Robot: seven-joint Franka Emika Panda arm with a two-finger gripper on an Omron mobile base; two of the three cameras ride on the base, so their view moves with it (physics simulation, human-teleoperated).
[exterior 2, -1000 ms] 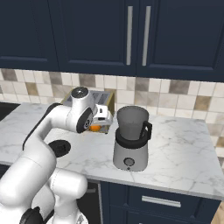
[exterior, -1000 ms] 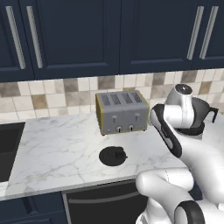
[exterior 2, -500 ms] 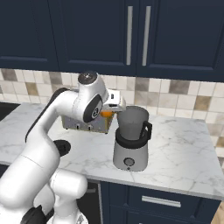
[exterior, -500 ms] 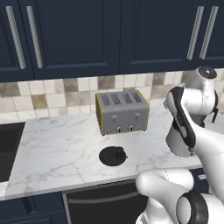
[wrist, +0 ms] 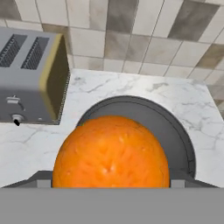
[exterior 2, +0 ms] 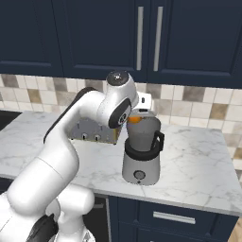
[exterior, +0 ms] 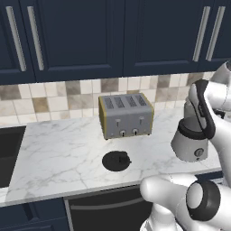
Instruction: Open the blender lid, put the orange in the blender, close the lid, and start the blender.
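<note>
The orange point(wrist: 111, 153) is held in my gripper point(exterior 2: 136, 116), which is shut on it just above the open top of the blender point(exterior 2: 141, 156). In the hand view the fruit hangs over the dark round jar rim point(wrist: 177, 131). The blender point(exterior: 191, 144) stands on the right part of the counter, partly behind my arm. Its jar has no lid on it. The blender lid point(exterior: 116, 160), a flat black disc, lies on the marble in front of the toaster.
A silver four-slot toaster point(exterior: 125, 115) stands against the tiled wall left of the blender, also seen as toaster point(wrist: 30, 78). A dark sink point(exterior: 6, 155) opens at the counter's far left. Dark cabinets hang above.
My arm has swung right and up with the orange, from in front of the toaster to above the blender jar. The lid has not moved.
</note>
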